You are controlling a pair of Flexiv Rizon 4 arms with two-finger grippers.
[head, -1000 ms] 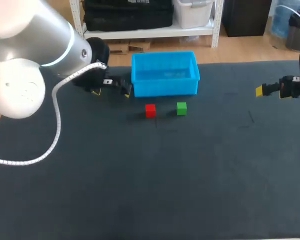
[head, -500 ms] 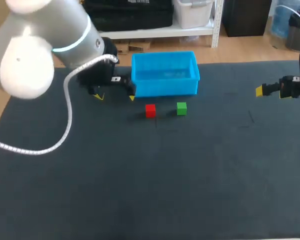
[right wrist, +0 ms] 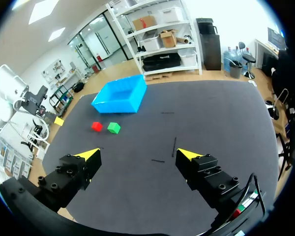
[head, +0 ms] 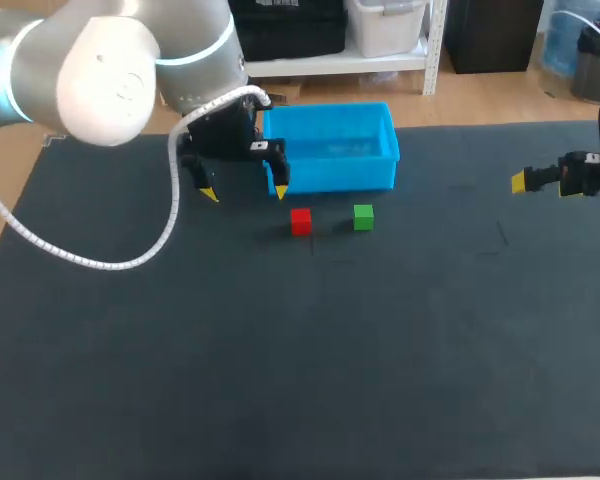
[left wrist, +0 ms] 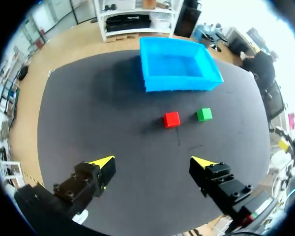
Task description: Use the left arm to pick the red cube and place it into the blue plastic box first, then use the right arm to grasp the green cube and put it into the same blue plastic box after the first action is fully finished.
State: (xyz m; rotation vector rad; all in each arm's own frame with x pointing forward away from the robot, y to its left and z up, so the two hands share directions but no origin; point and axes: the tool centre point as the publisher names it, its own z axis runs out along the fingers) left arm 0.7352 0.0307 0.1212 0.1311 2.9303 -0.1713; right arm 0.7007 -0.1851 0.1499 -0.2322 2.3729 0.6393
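The red cube (head: pixel 300 221) and the green cube (head: pixel 363 216) sit side by side on the dark table, just in front of the blue plastic box (head: pixel 330 176). My left gripper (head: pixel 245 191) hangs open beside the box's left front corner, left of the red cube, holding nothing. From the left wrist, the red cube (left wrist: pixel 171 119) and green cube (left wrist: pixel 204 115) lie ahead of the open left gripper (left wrist: pixel 153 162), with the box (left wrist: pixel 182 84) beyond. My right gripper (head: pixel 520 182) stands open and empty near the table's right edge, far from the green cube (right wrist: pixel 113 128).
The box looks empty inside. From the right wrist, the red cube (right wrist: pixel 97 126) and the box (right wrist: pixel 113 105) lie far ahead of the right gripper (right wrist: pixel 138 154). A white cable loops from the left arm over the table's left part (head: pixel 130 262).
My left arm has swung to the right, bringing its open gripper from beside the box's left wall toward the red cube. The right arm and both cubes have stayed put.
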